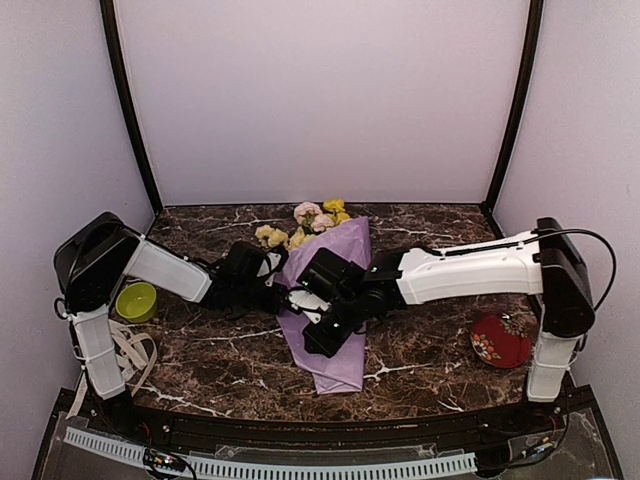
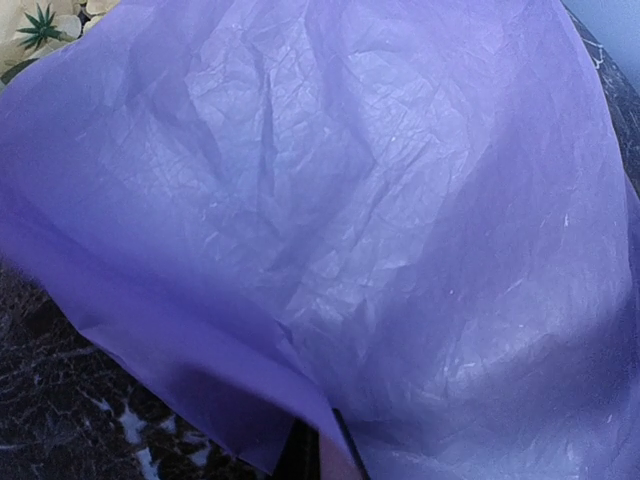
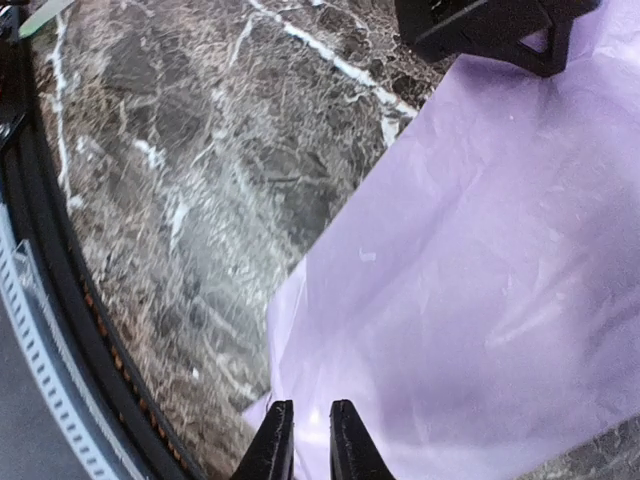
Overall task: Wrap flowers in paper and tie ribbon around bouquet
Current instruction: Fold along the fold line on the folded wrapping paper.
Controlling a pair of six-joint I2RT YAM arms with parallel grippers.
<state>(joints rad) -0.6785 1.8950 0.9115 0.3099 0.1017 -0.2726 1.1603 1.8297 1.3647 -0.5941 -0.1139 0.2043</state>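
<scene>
The bouquet lies across the middle of the marble table: the lilac paper [image 1: 337, 368] is folded round the stems, and the yellow and pink flowers [image 1: 308, 214] stick out at its far end. My left gripper [image 1: 290, 297] sits at the cone's left side, shut on a fold of the paper [image 2: 350, 200] that fills its view above the gripper [image 2: 322, 456]; one bloom of the flowers [image 2: 40, 25] shows top left. My right gripper [image 1: 318, 340] hovers over the paper [image 3: 480, 280] near its lower edge, and that gripper [image 3: 310, 442] is parted by a narrow gap with nothing between. The cream ribbon [image 1: 128, 350] lies loose at far left.
A green bowl [image 1: 136, 300] stands by the left arm and a red patterned plate [image 1: 500, 340] by the right arm's base. The dark marble table [image 1: 430, 350] ends in a black rim [image 3: 50, 300] close to the right gripper. Walls close in the back and sides.
</scene>
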